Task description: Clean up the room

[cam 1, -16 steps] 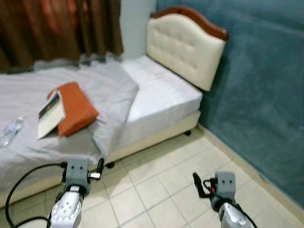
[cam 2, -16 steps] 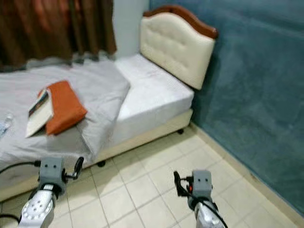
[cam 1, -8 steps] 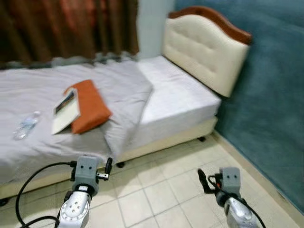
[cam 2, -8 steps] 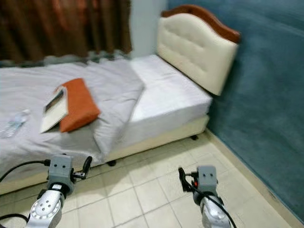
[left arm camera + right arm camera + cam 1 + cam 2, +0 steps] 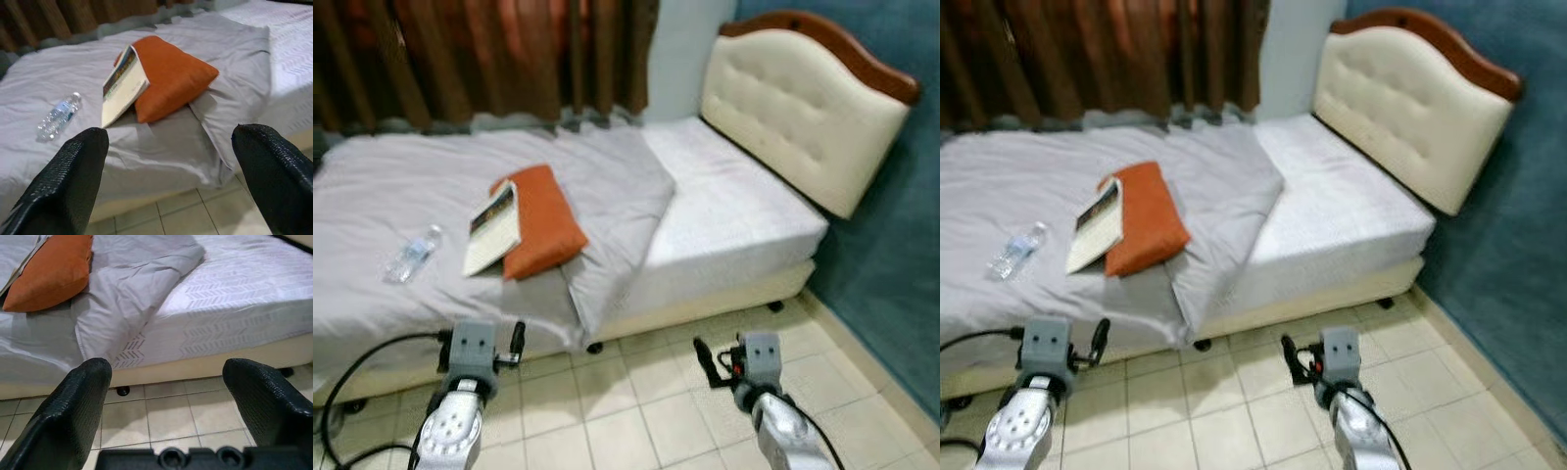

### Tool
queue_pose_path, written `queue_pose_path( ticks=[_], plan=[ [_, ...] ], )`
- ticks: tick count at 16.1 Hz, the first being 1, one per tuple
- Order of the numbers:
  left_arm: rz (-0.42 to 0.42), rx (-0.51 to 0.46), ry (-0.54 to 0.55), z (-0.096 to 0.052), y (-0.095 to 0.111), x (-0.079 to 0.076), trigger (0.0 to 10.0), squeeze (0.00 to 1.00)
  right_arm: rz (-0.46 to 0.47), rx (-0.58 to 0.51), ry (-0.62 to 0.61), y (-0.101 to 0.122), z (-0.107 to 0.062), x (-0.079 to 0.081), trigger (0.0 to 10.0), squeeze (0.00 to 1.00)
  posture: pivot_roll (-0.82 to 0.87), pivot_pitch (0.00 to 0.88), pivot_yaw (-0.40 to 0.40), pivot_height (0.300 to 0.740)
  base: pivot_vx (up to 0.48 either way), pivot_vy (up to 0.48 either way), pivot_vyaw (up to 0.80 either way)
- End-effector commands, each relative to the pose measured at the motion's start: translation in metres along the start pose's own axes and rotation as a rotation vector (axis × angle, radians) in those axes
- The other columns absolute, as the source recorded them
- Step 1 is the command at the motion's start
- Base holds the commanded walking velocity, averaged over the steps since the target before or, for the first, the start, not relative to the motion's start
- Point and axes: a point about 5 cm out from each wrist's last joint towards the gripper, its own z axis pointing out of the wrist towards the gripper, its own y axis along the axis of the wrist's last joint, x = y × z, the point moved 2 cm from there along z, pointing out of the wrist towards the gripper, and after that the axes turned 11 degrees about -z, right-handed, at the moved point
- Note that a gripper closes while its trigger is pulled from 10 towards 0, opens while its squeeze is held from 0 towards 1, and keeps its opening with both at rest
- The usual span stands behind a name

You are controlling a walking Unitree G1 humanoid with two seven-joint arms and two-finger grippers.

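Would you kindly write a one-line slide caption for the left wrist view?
Open left pincer faces a bed holding an orange pillow, a book and a water bottle.

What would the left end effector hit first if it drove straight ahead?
Probably the grey bedsheet near the bed's edge, just short of the orange pillow and the open book leaning on it; depth is uncertain.

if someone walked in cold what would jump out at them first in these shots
Most striking is the orange pillow in the middle of the grey bedcover, with a book leaning against its side. A clear plastic water bottle lies on the cover to the left of the book, apart from both. At the head of the bed stands a cream tufted headboard, while the left gripper and right gripper hover above the tiled floor, fingers spread wide.
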Motion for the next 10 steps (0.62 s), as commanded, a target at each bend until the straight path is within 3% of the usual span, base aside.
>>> queue_pose_path(
  ticks=[1,10],
  plan=[
    [0.006,0.000,-0.005,0.0000,-0.0013,-0.0019,10.0,0.00,-0.007,0.011,-0.011,-0.0025,-0.0005,-0.0052,10.0,0.00,0.10,0.000,-0.085,0.740,0.405,0.259,0.63],
    [0.018,0.009,-0.005,-0.0012,-0.0008,0.0045,10.0,0.00,-0.013,0.003,0.024,0.0001,0.0045,0.0021,10.0,0.00,0.12,0.000,-0.092,0.740,0.395,0.269,0.62]
  ],
)
